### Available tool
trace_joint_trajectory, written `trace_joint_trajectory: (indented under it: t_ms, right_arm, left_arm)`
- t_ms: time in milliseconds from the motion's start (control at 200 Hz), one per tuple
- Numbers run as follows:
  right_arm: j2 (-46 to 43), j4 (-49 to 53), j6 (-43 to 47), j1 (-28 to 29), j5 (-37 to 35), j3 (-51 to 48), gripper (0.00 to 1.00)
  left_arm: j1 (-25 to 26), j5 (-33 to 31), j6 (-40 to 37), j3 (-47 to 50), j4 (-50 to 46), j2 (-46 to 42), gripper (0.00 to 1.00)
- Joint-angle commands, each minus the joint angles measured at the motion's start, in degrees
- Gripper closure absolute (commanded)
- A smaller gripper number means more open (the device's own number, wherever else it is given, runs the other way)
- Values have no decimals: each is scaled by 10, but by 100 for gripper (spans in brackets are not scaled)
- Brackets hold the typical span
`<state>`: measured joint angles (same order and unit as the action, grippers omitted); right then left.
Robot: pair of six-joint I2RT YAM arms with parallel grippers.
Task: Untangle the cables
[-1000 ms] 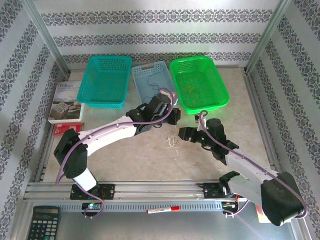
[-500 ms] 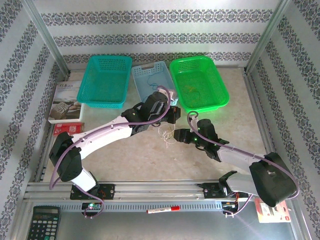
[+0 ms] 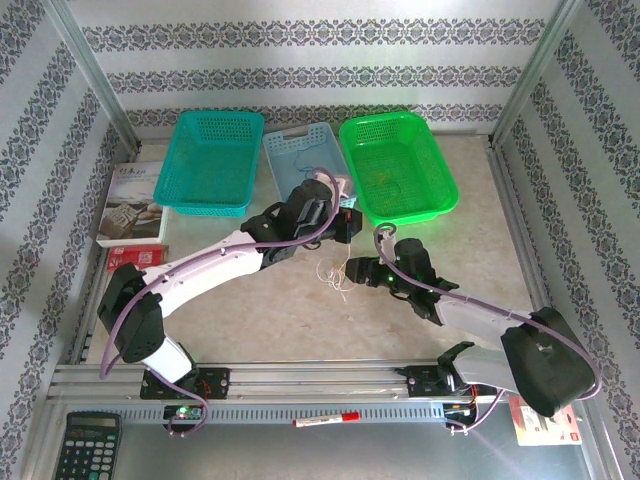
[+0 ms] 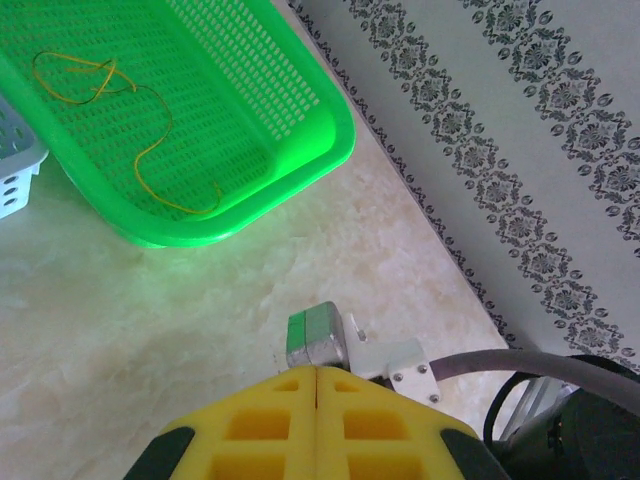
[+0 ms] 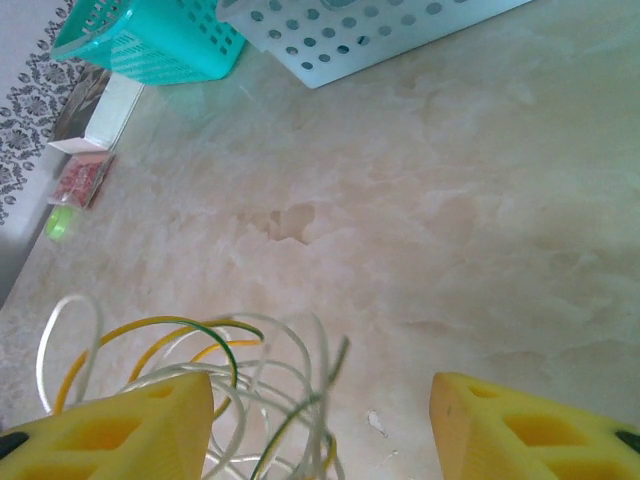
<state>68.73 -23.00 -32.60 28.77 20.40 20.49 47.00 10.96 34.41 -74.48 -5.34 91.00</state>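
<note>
The cables (image 3: 335, 275) hang from my left gripper as a small bunch of whitish, yellow and green-dark loops above the table between the two grippers. My right gripper (image 3: 358, 272) sits just right of the bunch. In the right wrist view it (image 5: 320, 400) is open wide, and the cables (image 5: 250, 390) curl over its left finger (image 5: 140, 425) and into the gap. My left gripper (image 3: 345, 226) hovers above and behind the bunch. In the left wrist view its yellow pads (image 4: 270, 425) are pressed together, gripper (image 4: 315, 372) shut, and no wire shows between them.
Three baskets stand at the back: teal (image 3: 210, 160), light blue (image 3: 298, 150) and green (image 3: 432, 180). A yellow wire (image 4: 150, 150) lies in the green basket (image 4: 300, 150). A book (image 3: 130, 205) lies at the left. A calculator (image 3: 88, 445) and a marker (image 3: 325, 418) rest on the front rail.
My right gripper has moved left up to the cable bunch. The bunch has shifted slightly up and left. My left gripper has risen a little.
</note>
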Motion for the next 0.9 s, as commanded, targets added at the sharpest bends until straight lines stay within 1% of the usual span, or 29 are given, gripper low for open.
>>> trace_joint_trajectory:
  t_ms: [0, 45, 295, 425, 540, 689, 894]
  right_arm:
    - [-21, -5, 15, 5, 6, -4, 40]
    - [-34, 5, 16, 4, 5, -20, 40]
    - [-121, 50, 25, -1, 9, -39, 37]
    - [-142, 56, 33, -2, 15, -42, 35]
    - [-131, 52, 40, 3, 22, -33, 31]
    - [-90, 35, 51, 20, 25, -12, 29]
    - [-25, 8, 58, 54, 14, 28, 30]
  left_arm:
    - [-12, 13, -20, -4, 28, -13, 100]
    - [-14, 13, -22, -2, 28, -16, 100]
    - [-31, 38, -26, 6, 38, -24, 100]
    - [-35, 55, -28, 6, 47, -24, 100]
    - [-37, 71, -29, 4, 56, -24, 100]
    - [-38, 83, -30, -2, 56, -21, 100]
    - [-38, 86, -25, 2, 62, -28, 100]
